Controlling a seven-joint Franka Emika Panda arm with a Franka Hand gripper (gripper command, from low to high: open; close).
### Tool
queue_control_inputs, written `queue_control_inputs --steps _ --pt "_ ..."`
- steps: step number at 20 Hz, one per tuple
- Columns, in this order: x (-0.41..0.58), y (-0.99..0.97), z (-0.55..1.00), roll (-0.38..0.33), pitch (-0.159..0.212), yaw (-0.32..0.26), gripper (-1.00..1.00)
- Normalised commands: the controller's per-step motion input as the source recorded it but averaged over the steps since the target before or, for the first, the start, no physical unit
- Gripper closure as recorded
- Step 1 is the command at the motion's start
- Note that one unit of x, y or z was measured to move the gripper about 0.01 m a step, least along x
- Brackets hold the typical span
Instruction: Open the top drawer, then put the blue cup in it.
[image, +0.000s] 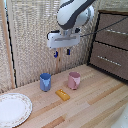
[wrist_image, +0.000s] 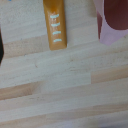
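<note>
At about two o'clock from the gripper (image: 62, 52) in the exterior view stands the top drawer (image: 113, 31), a dark brown front with a thin silver bar handle (image: 116, 31) that runs nearly level along the front. The drawer looks closed, flush with the lower drawer front (image: 110, 59) under it. The gripper hangs in the air above the wooden table (image: 95, 102), with its two blue-tipped fingers (image: 56, 53) pointing downward and apart from each other, and nothing is between them; it is released and empty.

The blue cup (image: 45, 82) stands upright on the table at about seven o'clock from the gripper, well below it. The pink cup (image: 74, 80) is near it, toward the exterior view's right, and an orange packet (image: 62, 94) lies flat between the two, a little forward. A patterned plate (image: 12, 109) rests in the lower left corner.

The wrist view looks straight down on the orange packet and one edge of the pink cup (wrist_image: 114, 22); the blue cup does not appear there.

In my judgement the drawer comes first, so the gripper must travel toward the exterior view's right and turn so that the fingers close across the level bar, one above and one below.
</note>
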Motion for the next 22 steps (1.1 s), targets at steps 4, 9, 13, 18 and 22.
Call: queue_control_inputs --steps 4,9,13,18,22 --pt "-0.186 -0.13 0.16 -0.277 -0.055 0.201 -1.00" --pt "-0.137 -0.19 0.26 -0.240 -0.080 0.192 -1.00" --pt "-0.204 -0.27 0.28 -0.225 -0.099 0.190 -1.00" --pt "-0.124 -0.26 0.13 -0.263 -0.146 0.182 -1.00" --pt "-0.074 -0.30 0.01 -0.324 -0.104 0.140 -1.00"
